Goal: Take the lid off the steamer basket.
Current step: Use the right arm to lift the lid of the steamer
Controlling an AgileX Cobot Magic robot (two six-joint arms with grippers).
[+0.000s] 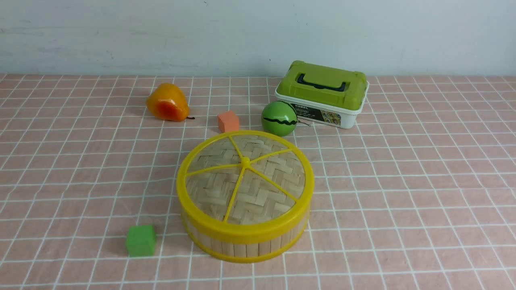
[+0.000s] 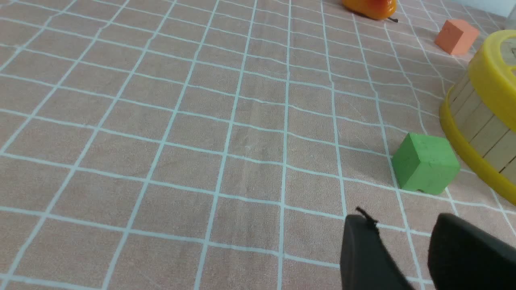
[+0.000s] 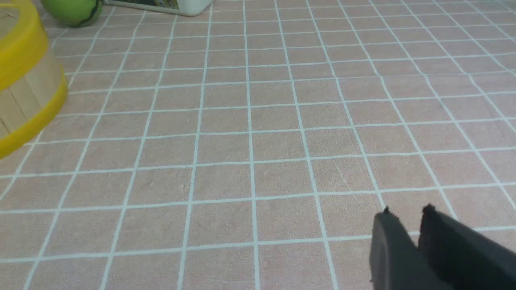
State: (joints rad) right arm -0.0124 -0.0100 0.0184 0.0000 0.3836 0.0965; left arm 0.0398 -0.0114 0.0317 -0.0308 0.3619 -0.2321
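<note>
Table: pink cloth with a white grid over the table (image 1: 403, 181), plain pale wall along the far edge.
Steamer basket: round tub of pale wooden slats with yellow rings (image 1: 242, 243), sitting pretty much dead centre and a bit toward the near side.
Lid: woven bamboo disc with a fat yellow rim, spokes and a little knob (image 1: 244, 181). It's seated flat on the steamer basket and nothing is touching it.
Green block: small cube (image 1: 140, 240) on the table just left of the basket, close to it but apart.
Orange block: (image 1: 228, 121) just beyond the basket's far rim.
Green ball: dark wavy stripe around it (image 1: 279, 118), right of the orange block and right up against the white box.
White box: green lid with a dark handle (image 1: 322, 94), far right of centre.
Orange fruit: pear-looking toy (image 1: 167, 102) lying far left.
Left pincer: (image 2: 403, 225) over bare cloth near the green block, fingers clearly apart and holding nothing.
Right pincer: (image 3: 407, 213) over bare cloth well right of the basket, only a narrow slit between the fingers, nothing in it.
</note>
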